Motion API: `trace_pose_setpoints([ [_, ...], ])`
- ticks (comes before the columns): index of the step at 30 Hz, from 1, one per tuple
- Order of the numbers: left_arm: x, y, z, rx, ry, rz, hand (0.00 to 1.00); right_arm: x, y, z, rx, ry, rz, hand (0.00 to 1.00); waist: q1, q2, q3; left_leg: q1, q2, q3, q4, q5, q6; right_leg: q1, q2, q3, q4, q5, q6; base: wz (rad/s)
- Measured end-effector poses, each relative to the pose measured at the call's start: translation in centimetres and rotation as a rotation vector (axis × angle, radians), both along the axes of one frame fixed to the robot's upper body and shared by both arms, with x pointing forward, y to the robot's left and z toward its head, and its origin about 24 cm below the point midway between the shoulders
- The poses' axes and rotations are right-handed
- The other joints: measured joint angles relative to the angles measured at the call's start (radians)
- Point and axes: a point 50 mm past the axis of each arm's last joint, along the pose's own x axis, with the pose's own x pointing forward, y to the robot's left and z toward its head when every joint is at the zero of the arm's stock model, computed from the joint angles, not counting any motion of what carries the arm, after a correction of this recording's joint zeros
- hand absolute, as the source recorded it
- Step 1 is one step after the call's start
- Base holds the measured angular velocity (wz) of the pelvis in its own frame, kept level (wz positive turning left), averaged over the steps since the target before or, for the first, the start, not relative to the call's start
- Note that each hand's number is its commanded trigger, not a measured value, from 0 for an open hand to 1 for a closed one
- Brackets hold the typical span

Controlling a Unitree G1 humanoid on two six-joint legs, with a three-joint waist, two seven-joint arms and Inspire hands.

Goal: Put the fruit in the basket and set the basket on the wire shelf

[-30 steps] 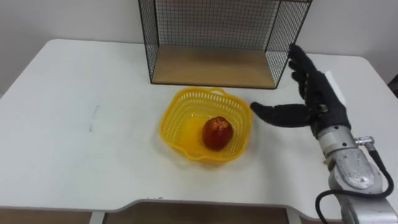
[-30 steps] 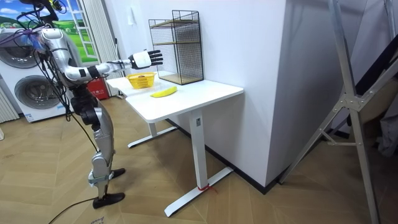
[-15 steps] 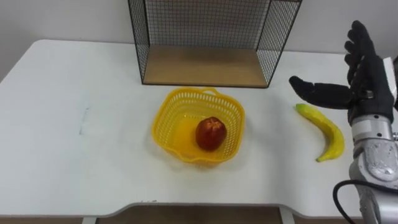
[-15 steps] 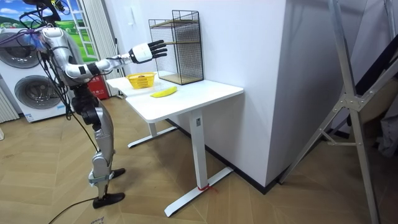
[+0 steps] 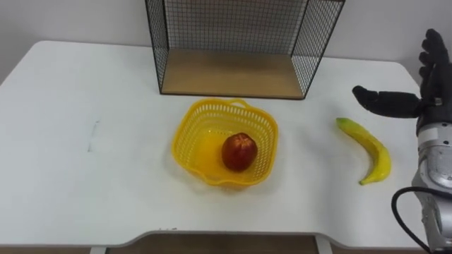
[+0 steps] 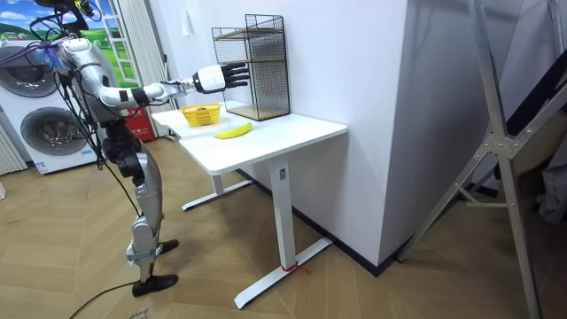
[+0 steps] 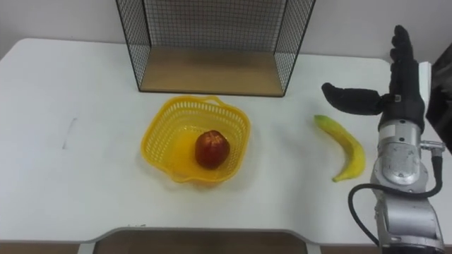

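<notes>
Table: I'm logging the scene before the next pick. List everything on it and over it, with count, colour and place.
table: one, white, before the robot
wire shelf: one, black mesh with a wooden floor, at the table's far edge, middle
basket: one, yellow, on the table just in front of the shelf
apple: one, red, inside the basket
banana: one, yellow, lying on the table to the right of the basket, apart from it
right hand: one, black, open and holding nothing, raised at the table's right end just beyond the banana
</notes>
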Motion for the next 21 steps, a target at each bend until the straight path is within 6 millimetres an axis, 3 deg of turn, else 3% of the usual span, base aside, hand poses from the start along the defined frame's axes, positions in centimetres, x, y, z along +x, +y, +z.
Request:
trace_pose_setpoints([
  [11, -0.7, 1.1, 0.4, 0.025, 0.009, 0.019, 0.00, 1.3, -1.7, 0.8, -0.002, 0.033, 0.010, 0.00, 0.007, -0.016, -0.0066, -0.001, -0.001, -0.009, 0.001, 0.004, -0.001, 0.008, 0.000, -0.002, 0.000, 0.000, 0.000, 0.01],
  [15, -0.7, 1.3, 0.5, 0.032, 0.004, 0.016, 0.00, 1.3, -2.6, -0.5, 0.019, 0.116, 0.032, 0.00, 0.009, -0.030, -0.0063, 0.002, -0.001, -0.015, 0.002, 0.004, -0.001, 0.011, 0.000, -0.012, 0.000, 0.000, 0.000, 0.06],
  [21, -0.8, 1.4, 0.5, 0.033, 0.008, 0.018, 0.00, 1.1, -3.5, -2.2, 0.032, 0.239, 0.060, 0.00, 0.011, -0.034, -0.0054, 0.000, 0.000, -0.014, 0.000, 0.004, -0.001, 0.013, 0.001, -0.013, 0.000, 0.000, 0.000, 0.00],
])
